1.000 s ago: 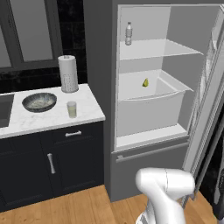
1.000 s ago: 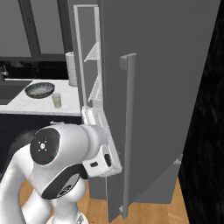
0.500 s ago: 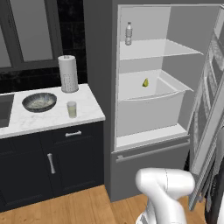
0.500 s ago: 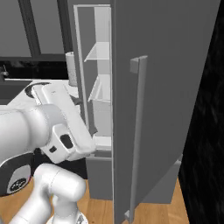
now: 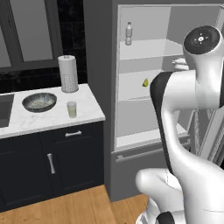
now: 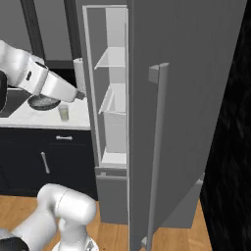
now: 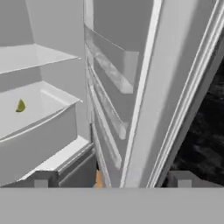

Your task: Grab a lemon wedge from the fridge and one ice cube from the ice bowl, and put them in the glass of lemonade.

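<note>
Fridge (image 5: 144, 52) door wide open in front of me, and my gripper (image 7: 111, 177) is up in front of the opening with its jaws spread wide, nothing between them. On the hand camera the two finger tips (image 7: 41, 178) frame the inner edge of the open door (image 7: 131, 87), so I'm pointed at the door shelves rather than at the fruit. Lemon wedge (image 7: 20, 105) sits well off to the left of the hand, lying in the open white drawer (image 7: 39, 140), apart from my fingers. From the left base camera I see the same wedge (image 5: 145, 82) in that drawer, just left of my forearm, with a small bottle (image 5: 128, 33) on the shelf above. Out on the marble counter (image 5: 48, 118), far left of the hand, the glass of lemonade (image 5: 71, 109) stands upright beside the ice bowl (image 5: 39, 102), close but not touching. Paper-towel roll (image 5: 68, 73) stands behind them against the wall.
</note>
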### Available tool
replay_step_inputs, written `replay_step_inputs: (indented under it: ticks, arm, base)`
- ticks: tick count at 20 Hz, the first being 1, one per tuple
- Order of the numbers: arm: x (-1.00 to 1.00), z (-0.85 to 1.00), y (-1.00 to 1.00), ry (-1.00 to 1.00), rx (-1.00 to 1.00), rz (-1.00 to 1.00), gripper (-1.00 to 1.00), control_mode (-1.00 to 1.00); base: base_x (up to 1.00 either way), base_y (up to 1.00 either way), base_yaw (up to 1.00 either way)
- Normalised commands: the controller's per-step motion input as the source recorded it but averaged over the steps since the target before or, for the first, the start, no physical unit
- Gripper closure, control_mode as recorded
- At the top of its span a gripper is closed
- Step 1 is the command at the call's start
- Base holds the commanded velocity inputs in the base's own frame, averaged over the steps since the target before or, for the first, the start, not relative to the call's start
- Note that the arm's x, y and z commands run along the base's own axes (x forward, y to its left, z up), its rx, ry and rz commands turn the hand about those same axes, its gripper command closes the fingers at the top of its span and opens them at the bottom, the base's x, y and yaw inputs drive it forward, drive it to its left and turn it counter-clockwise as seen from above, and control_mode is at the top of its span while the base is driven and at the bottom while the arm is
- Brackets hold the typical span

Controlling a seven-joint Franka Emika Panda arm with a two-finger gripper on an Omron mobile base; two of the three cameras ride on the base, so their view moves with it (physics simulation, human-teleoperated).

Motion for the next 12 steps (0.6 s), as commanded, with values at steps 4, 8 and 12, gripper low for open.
replay_step_inputs:
  ticks: [4,8,12]
  arm:
    - [1.00,-0.91,0.01,0.34,-0.43,0.00,-1.00,-1.00]
    - [1.00,-0.90,0.00,0.29,-0.45,0.00,-1.00,-1.00]
    - [0.94,-0.46,-0.17,0.27,-0.35,-0.01,-1.00,-1.00]
  base:
    - [0.00,0.00,0.00]
    - [0.00,0.00,0.00]
    - [0.00,0.00,0.00]
